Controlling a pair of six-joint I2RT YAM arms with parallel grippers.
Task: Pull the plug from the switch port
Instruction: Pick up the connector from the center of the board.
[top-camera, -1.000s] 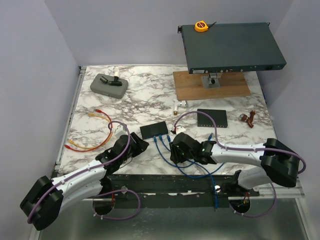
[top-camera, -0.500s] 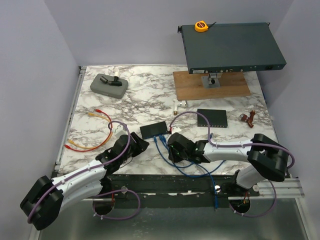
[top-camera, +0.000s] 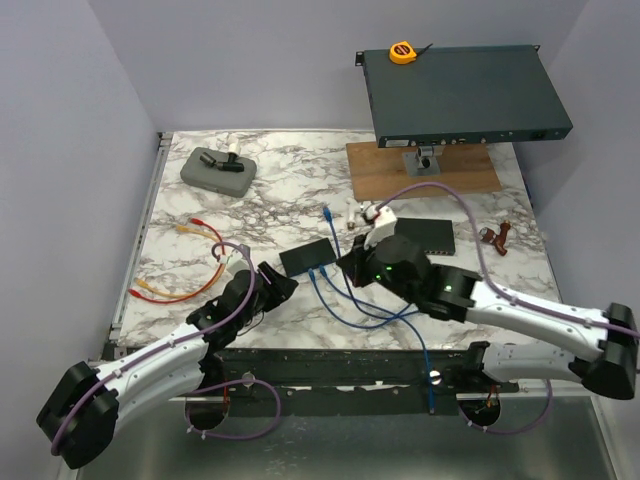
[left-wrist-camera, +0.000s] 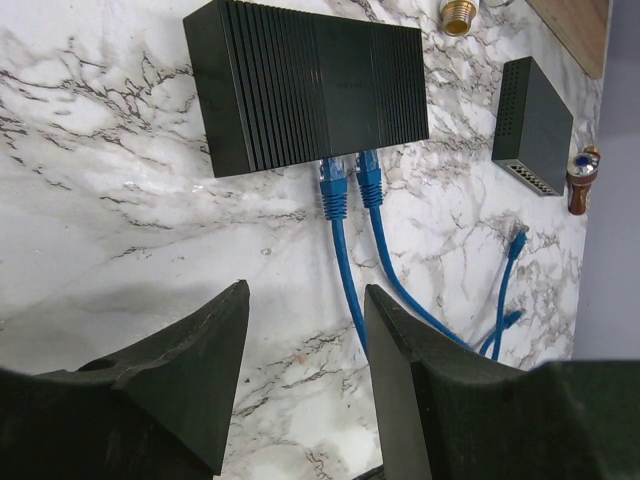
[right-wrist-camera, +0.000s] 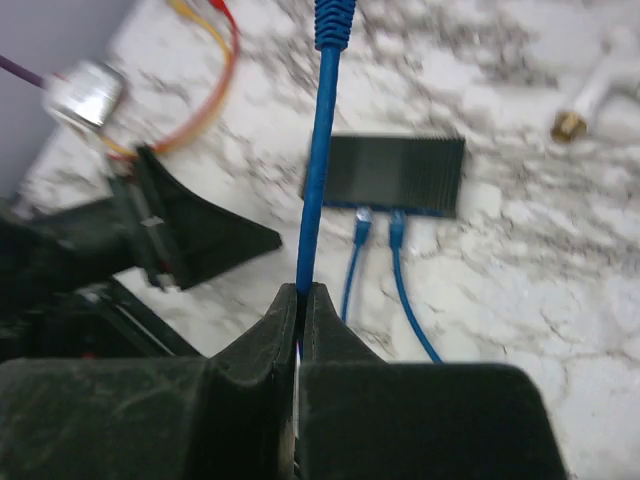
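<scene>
Fingers of the right gripper (right-wrist-camera: 299, 300) are pressed together on a thin blue cable (right-wrist-camera: 320, 150) just below its plug (right-wrist-camera: 333, 15). The plug is in the air over the middle of the marble table (top-camera: 280, 180), clear of the black switch (top-camera: 308, 259) near the near edge. The left gripper (left-wrist-camera: 305, 290), fingers apart, holds nothing and stops short of the switch. Two other plugs (left-wrist-camera: 333, 190) are seated in the unbraced switch, so an upward pull could drag it by tangled cables. The thin cable could also slip from the pinch.
</scene>
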